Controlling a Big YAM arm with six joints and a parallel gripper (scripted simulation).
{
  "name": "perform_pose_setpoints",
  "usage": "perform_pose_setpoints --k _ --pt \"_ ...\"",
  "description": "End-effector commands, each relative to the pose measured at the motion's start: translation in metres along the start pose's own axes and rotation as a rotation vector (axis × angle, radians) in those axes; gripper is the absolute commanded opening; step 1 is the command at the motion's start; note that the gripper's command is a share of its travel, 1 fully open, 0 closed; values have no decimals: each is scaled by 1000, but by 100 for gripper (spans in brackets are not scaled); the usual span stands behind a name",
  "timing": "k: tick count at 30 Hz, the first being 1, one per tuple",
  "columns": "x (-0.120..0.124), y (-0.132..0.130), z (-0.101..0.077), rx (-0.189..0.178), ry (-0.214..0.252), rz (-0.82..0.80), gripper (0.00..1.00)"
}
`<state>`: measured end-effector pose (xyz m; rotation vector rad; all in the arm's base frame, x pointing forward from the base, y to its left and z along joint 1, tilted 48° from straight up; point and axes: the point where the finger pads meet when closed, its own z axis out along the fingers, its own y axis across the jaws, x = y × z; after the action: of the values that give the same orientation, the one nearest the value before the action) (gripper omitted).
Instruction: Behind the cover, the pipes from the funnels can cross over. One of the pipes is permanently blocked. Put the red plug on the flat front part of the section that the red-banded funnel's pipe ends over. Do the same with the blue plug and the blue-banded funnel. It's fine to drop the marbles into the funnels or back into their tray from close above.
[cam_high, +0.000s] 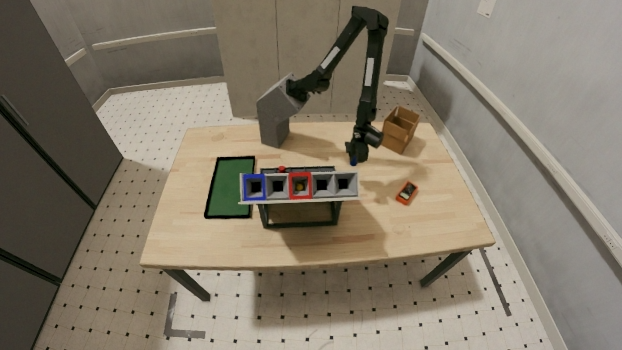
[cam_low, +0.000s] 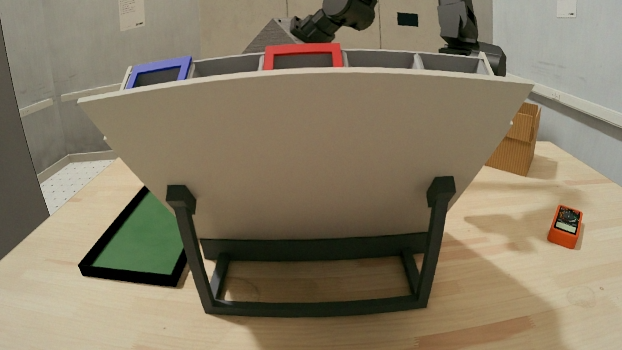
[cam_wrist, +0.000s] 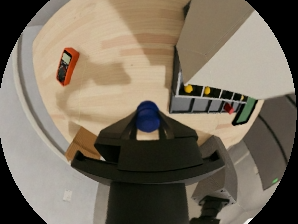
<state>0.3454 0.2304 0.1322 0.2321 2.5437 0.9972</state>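
Observation:
My gripper (cam_high: 353, 161) (cam_wrist: 147, 113) is shut on the blue plug (cam_high: 353, 162) (cam_wrist: 147, 116) and holds it above the table, behind the right end of the funnel row. The row has a blue-banded funnel (cam_high: 253, 186) (cam_low: 158, 74) at the left and a red-banded funnel (cam_high: 300, 185) (cam_low: 303, 55) in the middle, with a yellow marble (cam_high: 299, 186) in it. The red plug (cam_high: 282, 169) sits behind the row on the sectioned tray. In the wrist view the tray's sections (cam_wrist: 206, 103) show yellow marbles (cam_wrist: 189, 88). A pale cover (cam_low: 305, 150) hides the pipes.
A green tray with a black rim (cam_high: 229, 187) (cam_low: 135, 242) lies left of the stand. A grey box (cam_high: 276, 112) stands at the back. A cardboard box (cam_high: 400, 129) (cam_low: 517, 137) is at the back right. An orange device (cam_high: 407, 192) (cam_low: 566, 226) (cam_wrist: 67, 64) lies on the right.

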Motion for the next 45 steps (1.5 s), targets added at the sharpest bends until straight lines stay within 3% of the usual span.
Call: perform_pose_setpoints --k 1,13,28,30,45 --pt "-14 7 -2 -6 -14 -8 0" --pt "-18 9 -1 -7 -12 -6 0" --pt "11 -141 -5 -11 -12 -3 0" --pt "11 -141 -5 -11 -12 -3 0" --pt "30 -264 -10 -3 -10 20 0"
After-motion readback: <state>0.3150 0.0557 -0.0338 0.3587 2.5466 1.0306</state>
